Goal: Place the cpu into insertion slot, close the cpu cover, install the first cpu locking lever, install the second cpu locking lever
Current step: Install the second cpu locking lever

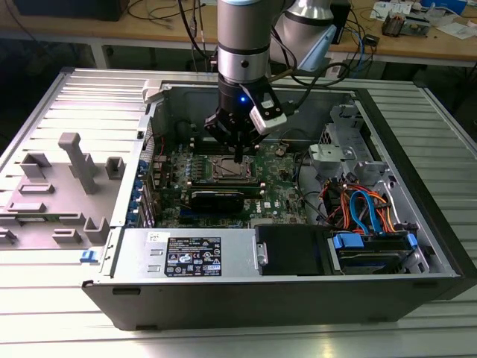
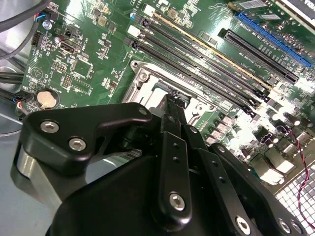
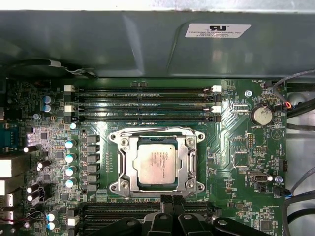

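The cpu (image 3: 156,164), a silvery-grey square chip, sits in the insertion slot (image 3: 199,135) on the green motherboard (image 1: 276,190). The cpu cover (image 3: 124,164), a silver frame with a cut-out centre, lies flat around it. My black gripper (image 3: 169,198) hangs just above the slot's edge, on the side away from the lit memory slots, with its fingers together and nothing between them. In the second wrist view the gripper (image 2: 172,96) narrows to a point over the slot's metal rim (image 2: 142,78). In the exterior view my gripper (image 1: 238,158) stands upright over the cpu (image 1: 229,170).
Long memory slots (image 3: 142,105) run beside the socket, and a coin battery (image 3: 261,115) lies close by. A long black card (image 1: 216,198) lies just in front of the socket. The case walls (image 1: 246,268), coloured cables (image 1: 358,209) and a drive bay (image 1: 373,250) box in the board.
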`<state>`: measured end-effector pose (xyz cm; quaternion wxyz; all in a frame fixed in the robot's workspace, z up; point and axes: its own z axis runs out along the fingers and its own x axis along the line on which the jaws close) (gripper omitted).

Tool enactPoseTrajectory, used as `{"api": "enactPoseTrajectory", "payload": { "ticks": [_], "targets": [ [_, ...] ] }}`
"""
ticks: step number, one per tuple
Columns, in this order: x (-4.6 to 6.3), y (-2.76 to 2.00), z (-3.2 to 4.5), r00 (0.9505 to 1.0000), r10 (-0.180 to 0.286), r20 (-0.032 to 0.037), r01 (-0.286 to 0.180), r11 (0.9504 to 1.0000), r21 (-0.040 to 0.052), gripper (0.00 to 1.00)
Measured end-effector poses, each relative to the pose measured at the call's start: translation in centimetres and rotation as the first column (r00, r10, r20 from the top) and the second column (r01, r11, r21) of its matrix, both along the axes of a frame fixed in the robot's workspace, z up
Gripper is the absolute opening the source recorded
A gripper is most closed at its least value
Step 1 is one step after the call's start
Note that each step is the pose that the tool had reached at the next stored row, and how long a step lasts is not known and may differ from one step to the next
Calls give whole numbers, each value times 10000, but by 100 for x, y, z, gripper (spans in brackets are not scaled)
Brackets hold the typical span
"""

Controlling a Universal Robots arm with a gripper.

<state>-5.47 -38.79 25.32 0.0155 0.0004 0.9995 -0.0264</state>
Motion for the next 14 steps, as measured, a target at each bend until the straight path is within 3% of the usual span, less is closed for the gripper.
{"api": "enactPoseTrajectory", "payload": {
  "ticks": [14],
  "targets": [
    [-8,-49,7,10000,2,-5,-2,10000,1,11]
  ]
}}
